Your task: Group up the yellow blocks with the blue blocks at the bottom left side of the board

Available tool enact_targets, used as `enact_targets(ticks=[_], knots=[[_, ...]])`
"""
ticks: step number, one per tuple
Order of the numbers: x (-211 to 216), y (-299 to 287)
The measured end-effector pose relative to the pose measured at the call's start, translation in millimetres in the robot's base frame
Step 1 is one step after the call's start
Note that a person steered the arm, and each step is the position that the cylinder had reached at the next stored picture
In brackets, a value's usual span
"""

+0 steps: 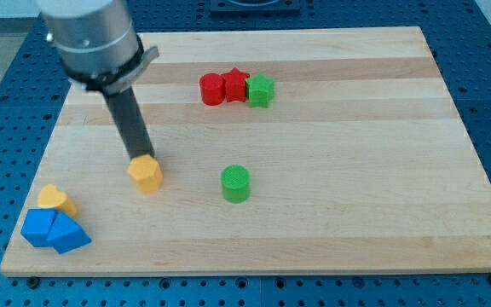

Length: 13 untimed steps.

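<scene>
My tip [139,159] rests against the top edge of a yellow pentagon-like block [146,175] at the view's left-centre. A second yellow block, heart-shaped [55,199], lies at the bottom left, touching two blue blocks: a blue block [37,228] and a blue triangular block [69,234] pressed side by side near the board's bottom left corner. The yellow pentagon block sits apart from that group, up and to the right of it.
A red cylinder [211,89], a red star-like block [234,84] and a green star-like block [261,89] cluster at the top centre. A green cylinder [235,183] stands right of the yellow pentagon. The wooden board [356,230] lies on a blue perforated table.
</scene>
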<state>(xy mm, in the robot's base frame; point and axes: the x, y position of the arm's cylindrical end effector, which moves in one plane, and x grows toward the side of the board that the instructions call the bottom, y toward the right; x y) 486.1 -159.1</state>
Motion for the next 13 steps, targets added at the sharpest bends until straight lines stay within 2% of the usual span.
enact_targets(ticks=[1,2,3,4,5,7,13], knots=[[23,-1],[11,15],[1,60],[18,80],[46,67],[48,2],[48,-32]])
